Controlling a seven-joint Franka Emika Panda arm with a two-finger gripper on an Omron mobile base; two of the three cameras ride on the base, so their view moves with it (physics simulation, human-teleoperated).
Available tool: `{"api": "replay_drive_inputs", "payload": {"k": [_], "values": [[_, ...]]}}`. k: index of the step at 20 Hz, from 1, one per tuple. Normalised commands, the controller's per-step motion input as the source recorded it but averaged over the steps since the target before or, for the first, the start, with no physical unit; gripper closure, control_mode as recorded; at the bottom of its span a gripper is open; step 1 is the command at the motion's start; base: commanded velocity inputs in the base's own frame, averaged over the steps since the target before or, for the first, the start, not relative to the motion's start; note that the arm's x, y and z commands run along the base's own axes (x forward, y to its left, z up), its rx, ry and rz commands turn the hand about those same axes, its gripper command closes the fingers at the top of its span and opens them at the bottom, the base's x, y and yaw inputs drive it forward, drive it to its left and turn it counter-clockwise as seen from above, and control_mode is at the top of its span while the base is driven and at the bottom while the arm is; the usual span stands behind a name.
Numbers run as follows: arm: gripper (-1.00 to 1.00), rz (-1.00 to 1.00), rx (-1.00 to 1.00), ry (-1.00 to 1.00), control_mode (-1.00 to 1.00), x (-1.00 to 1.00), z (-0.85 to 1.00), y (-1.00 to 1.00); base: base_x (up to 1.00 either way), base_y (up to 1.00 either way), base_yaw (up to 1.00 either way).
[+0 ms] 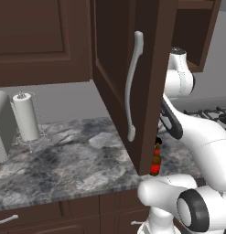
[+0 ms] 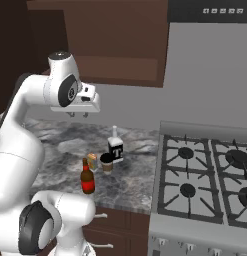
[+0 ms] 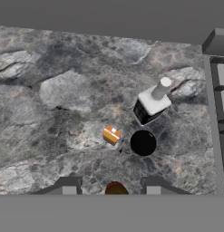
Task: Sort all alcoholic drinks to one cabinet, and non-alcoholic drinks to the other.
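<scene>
- The brown bottle [image 2: 87, 178] stands upright nearest the bench's front edge, dark cap up, directly below the gripper [image 3: 111, 189]; looks like rigid glass, slick and top-heavy, so I'd take it around the neck or upper body, squarely.
- Just behind it sit the small yellow-orange box [image 3: 112, 135] and the coffee cup [image 3: 143, 142], close beside each other; the box seems light and stiff, the cup thin-walled and easy to crush, best gripped gently under the lid.
- The white bottle [image 3: 152, 105] with the "T" label stands farther back, toward the stove [image 2: 205, 180].
- The fingers [image 3: 68, 186] hang above the cluster, set fairly narrow with a clear gap, holding nothing.
- The bench [image 1: 64, 160] is polished grey marble, likely slippery.
- An open cabinet door [image 1: 128, 77] with its long silver handle [image 1: 134, 87] hangs over the bench; a paper towel roll [image 1: 25, 116] stands far left.
</scene>
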Motion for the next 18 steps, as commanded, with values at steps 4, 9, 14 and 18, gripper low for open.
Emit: {"api": "replay_drive_inputs", "payload": {"k": [4,9,14,18], "values": [[-1.0,0.0,0.0,0.0,-1.0,-0.05,-0.06,0.0,0.0,0.0,0.0],[-1.0,0.0,0.0,0.0,-1.0,-0.1,-0.11,0.0,0.0,0.0,0.0],[-1.0,0.0,0.0,0.0,-1.0,-0.12,-0.1,0.0,0.0,0.0,0.0],[-1.0,0.0,0.0,0.0,-1.0,-0.23,-0.09,0.0,0.0,0.0,0.0]]}}
